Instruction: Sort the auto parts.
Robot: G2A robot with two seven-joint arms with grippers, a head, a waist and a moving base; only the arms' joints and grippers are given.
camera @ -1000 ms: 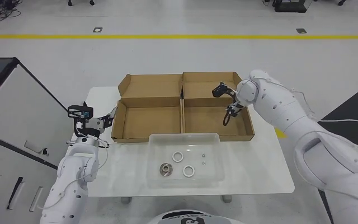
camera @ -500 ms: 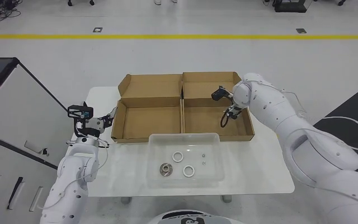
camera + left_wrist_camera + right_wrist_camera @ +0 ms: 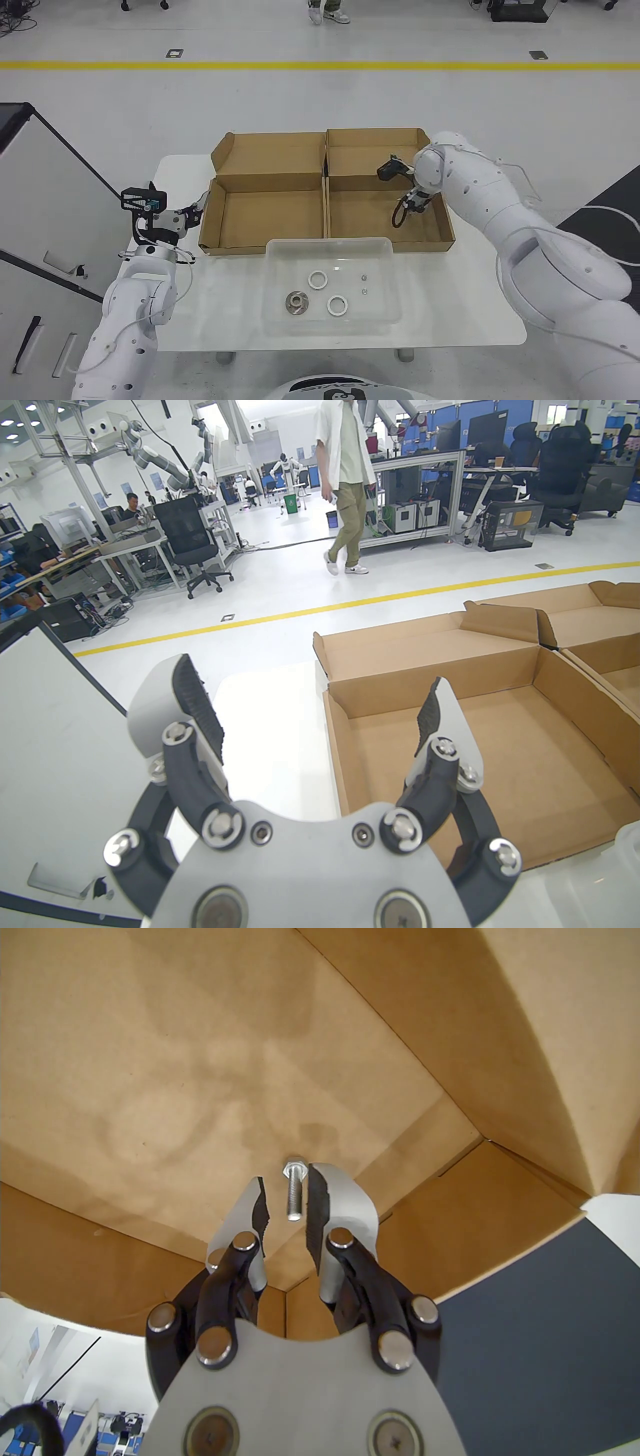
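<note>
Bolt (image 3: 293,1193) between slightly spread right fingers (image 3: 316,1208), inside box (image 3: 150,1078) — left fingers (image 3: 197,705) wide apart

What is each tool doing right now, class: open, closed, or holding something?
Left tool: open, empty.
Right tool: open, gripping nothing; a bolt sits loose in its gap, inside the cardboard box.

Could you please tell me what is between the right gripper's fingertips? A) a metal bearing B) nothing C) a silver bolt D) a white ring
C: the right wrist view shows a silver bolt between the fingertips of the right gripper, over the floor of the cardboard box.
</note>
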